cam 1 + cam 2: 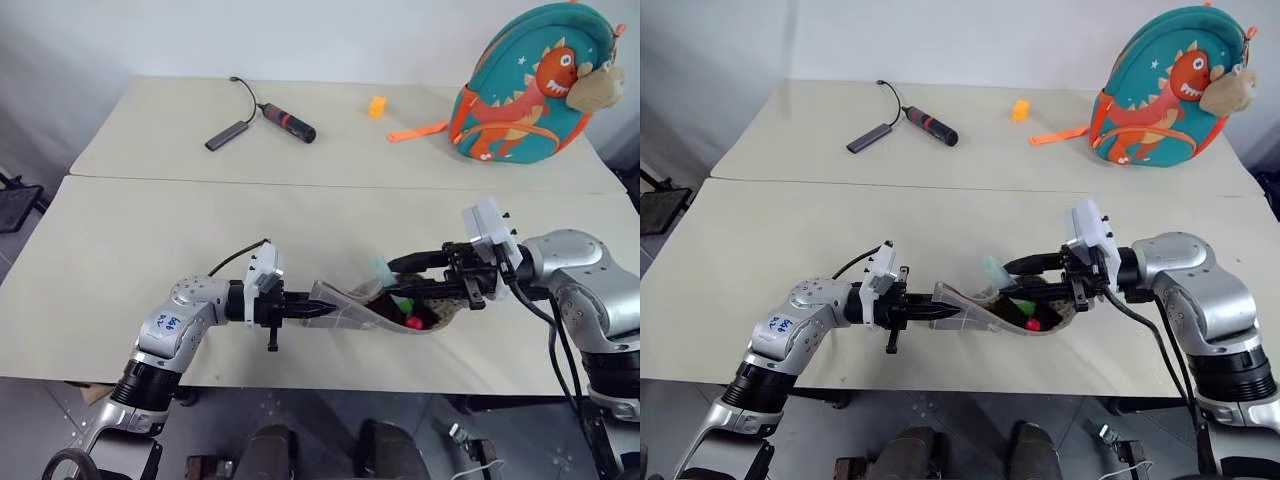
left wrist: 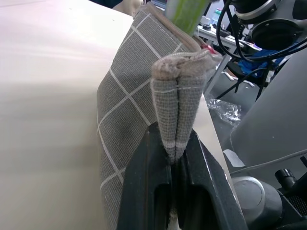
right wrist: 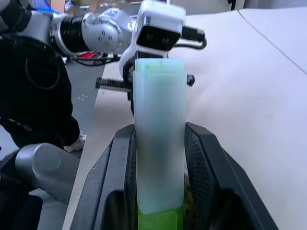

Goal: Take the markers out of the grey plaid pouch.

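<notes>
Your right end effector (image 1: 425, 272) was clamped on the pale mint marker (image 3: 159, 143), its two black fingers pressed against the barrel on either side, with the lime-green end down toward the wrist and the pale end pointing toward the other arm. In the head views the marker's mint tip (image 1: 381, 268) stood just above the mouth of the grey plaid pouch (image 1: 362, 310), so I judge it was partly drawn out but not yet free.

Your left end effector (image 1: 318, 309) was fully closed on the pouch's pinched end, the folded fabric squeezed between its fingers (image 2: 144, 191). The pouch sagged between your two arms, lifted off the front desk (image 1: 150, 270) near its edge.

The red-capped marker (image 1: 412, 321) lay low in the open pouch, its red end showing at the lining.

From here, watch three things. If the mint marker dragged on the lining, the pouch could pull out of your left grip. If the pouch tipped further toward the desk edge, the red-capped marker might slide out and drop to the floor. And with the marker gripped near one end, it could pivot or slip as you drew it clear.
</notes>
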Available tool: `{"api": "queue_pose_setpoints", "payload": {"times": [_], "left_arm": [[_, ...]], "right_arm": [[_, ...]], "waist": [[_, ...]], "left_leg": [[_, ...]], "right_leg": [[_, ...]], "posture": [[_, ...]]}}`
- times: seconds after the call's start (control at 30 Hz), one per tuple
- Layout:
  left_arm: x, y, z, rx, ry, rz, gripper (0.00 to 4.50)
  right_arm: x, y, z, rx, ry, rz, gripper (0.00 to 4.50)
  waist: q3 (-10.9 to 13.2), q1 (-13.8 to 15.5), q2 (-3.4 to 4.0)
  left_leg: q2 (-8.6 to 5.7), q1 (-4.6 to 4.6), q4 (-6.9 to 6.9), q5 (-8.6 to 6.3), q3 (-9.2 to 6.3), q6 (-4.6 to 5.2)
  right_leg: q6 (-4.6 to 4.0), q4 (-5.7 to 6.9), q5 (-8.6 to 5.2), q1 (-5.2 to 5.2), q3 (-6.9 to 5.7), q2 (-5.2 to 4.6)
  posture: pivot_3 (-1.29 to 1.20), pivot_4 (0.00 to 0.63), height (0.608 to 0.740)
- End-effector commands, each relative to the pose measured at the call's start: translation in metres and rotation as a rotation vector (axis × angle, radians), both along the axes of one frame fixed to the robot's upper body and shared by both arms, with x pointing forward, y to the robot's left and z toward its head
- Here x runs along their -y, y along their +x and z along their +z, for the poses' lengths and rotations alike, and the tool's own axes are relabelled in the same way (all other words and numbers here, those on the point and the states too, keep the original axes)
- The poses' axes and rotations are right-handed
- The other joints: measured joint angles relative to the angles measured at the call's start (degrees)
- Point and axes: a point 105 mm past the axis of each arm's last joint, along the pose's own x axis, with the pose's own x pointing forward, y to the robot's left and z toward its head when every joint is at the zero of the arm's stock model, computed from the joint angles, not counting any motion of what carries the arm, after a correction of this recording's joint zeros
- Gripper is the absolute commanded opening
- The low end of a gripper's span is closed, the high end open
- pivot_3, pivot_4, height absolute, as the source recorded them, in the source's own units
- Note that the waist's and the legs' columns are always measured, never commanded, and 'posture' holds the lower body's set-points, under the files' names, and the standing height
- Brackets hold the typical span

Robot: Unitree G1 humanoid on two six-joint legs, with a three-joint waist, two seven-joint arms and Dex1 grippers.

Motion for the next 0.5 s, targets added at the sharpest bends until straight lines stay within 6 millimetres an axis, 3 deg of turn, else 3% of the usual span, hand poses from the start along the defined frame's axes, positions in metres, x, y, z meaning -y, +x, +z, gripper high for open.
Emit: {"api": "queue_pose_setpoints", "payload": {"times": [0.03,0.13,0.23,0.37,0.5], "left_arm": [[-0.004,0.000,-0.005,-0.008,0.014,0.021,0.00],[-0.007,-0.002,-0.004,-0.012,0.010,0.016,0.00],[-0.009,-0.004,-0.005,-0.014,0.014,0.001,0.00],[-0.012,-0.006,-0.008,-0.018,0.013,-0.012,0.00],[-0.012,-0.007,-0.008,-0.017,-0.009,-0.026,0.00]], "right_arm": [[0.005,0.002,0.040,0.049,0.135,-0.025,1.09],[0.026,0.007,0.068,0.011,0.206,-0.096,1.09],[0.048,0.012,0.072,-0.028,0.165,-0.187,1.09],[0.085,0.010,0.042,-0.136,-0.072,-0.300,1.09],[0.154,0.033,-0.012,-0.214,-0.269,-0.673,1.09]], "waist": [[0.0,0.0,0.06],[0.0,0.1,0.07],[0.0,0.4,0.07],[0.0,0.3,0.08],[0.0,0.2,0.08]], "left_leg": [[0.01,0.00,0.00,0.00,0.00,0.00],[0.04,0.00,0.01,0.00,-0.02,0.00],[0.05,-0.05,-0.01,-0.02,-0.08,0.03],[-0.05,-0.06,-0.07,-0.06,-0.03,0.10],[-0.07,-0.03,-0.07,-0.06,0.19,0.10]], "right_leg": [[0.00,0.00,0.00,0.00,0.00,0.00],[0.00,-0.01,0.00,0.00,0.00,-0.01],[0.00,-0.05,0.00,0.00,-0.04,-0.05],[0.00,-0.12,0.00,0.00,-0.04,-0.07],[0.01,-0.10,0.00,0.00,0.00,-0.07]], "posture": [[0.00,0.150,0.740],[0.00,0.150,0.740],[0.00,0.150,0.740],[0.00,0.150,0.740],[0.00,0.150,0.740]]}}
